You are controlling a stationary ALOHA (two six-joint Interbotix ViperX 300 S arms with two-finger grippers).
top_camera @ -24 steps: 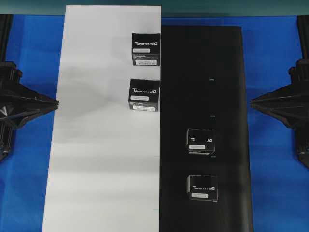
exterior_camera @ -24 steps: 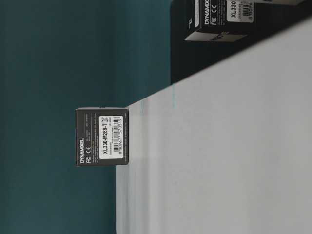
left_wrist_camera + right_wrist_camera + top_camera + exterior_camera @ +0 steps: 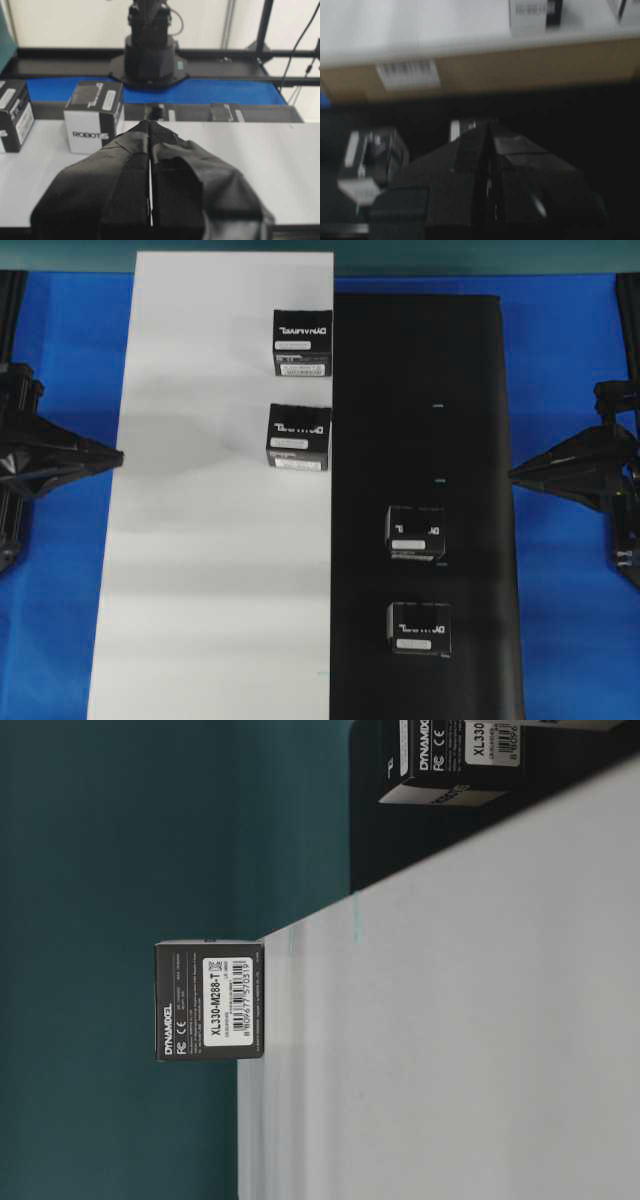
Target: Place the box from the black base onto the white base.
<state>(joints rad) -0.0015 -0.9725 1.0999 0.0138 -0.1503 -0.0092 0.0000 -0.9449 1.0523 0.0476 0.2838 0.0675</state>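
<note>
The right gripper point(image 3: 516, 474) has its jaws pressed together on nothing, its tip just off the right edge of the black base point(image 3: 470, 390) and pointing inward over the blue table point(image 3: 570, 350); its own wrist view is blurred, yet the fingers point(image 3: 470, 165) meet in one closed seam there. The left gripper point(image 3: 118, 454) is likewise closed and holds nothing, its tip over the left edge of the white base point(image 3: 200, 620), and the left wrist view shows its taped fingers point(image 3: 130, 165) shut tight along a thin line. Two black Dynamixel cartons sit on the black base: the box point(image 3: 416, 533), the one nearest the right gripper's tip, and a second box point(image 3: 419, 628) below it in the overhead view, both on the sheet's lower half and apart from each other. Two more look-alike cartons stand on the white base along its right edge, the upper carton point(image 3: 302, 342) and the lower carton point(image 3: 298, 437). In the table-level view, one carton shows a label printed XL330-M288-T.
</note>
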